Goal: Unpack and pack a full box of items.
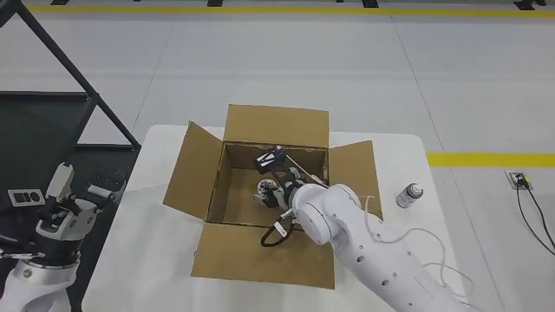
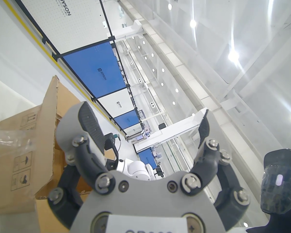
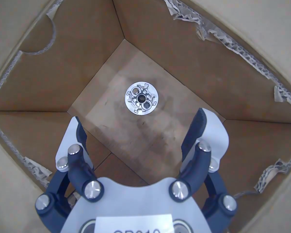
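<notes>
Metal disc (image 3: 141, 98) lay flat on the box (image 3: 160, 37) floor, dead ahead of my right gripper (image 3: 138, 118), jaws spread; left gripper (image 2: 145, 117), likewise spread, sat off at the box's 9 o'clock.

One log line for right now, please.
right gripper: open, in box above metal disc | left gripper: open, empty | can: outside box

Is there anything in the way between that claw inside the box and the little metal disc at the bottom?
Nothing visible. The right gripper hangs open above the metal disc, which lies alone on the bare floor of the cardboard box.
</notes>
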Motion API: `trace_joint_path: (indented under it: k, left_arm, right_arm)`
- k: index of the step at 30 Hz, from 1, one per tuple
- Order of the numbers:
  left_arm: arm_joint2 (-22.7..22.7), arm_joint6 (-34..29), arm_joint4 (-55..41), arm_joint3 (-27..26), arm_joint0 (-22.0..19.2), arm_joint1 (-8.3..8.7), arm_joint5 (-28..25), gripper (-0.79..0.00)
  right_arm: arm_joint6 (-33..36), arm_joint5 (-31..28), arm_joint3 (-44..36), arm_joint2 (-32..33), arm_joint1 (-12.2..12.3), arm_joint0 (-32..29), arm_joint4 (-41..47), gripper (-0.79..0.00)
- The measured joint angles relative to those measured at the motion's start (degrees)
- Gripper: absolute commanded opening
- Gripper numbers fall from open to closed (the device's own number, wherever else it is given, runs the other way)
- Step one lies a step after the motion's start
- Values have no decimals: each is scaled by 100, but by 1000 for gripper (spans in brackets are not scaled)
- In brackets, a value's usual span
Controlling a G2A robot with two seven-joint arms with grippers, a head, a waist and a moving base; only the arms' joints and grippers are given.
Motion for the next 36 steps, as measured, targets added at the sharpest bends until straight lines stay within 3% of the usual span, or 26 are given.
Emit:
trace_joint_path:
  k: [19, 21, 23, 26, 33, 36]
  left_arm:
    - [-81, 116, 10, -97, 184, -17, -25, 0]
    - [-80, 116, 10, -97, 184, -17, -24, 0]
    - [-80, 116, 10, -97, 184, -17, -24, 0]
    - [-80, 116, 11, -97, 184, -17, -24, 0]
    - [-80, 116, 11, -97, 184, -17, -24, 0]
    - [-80, 116, 11, -97, 184, -17, -24, 0]
  right_arm:
    - [-438, -477, 2834, -1034, -1046, 1280, 579, 0]
    - [-468, -530, 3081, -1097, -1157, 1363, 623, -117]
    - [-486, -575, 3322, -1148, -1263, 1436, 667, -132]
    - [-494, -646, 3639, -1205, -1407, 1534, 722, -326]
    - [-543, -818, 4261, -1245, -1674, 1716, 835, -372]
    - [-582, -875, 4476, -1247, -1769, 1782, 853, -471]
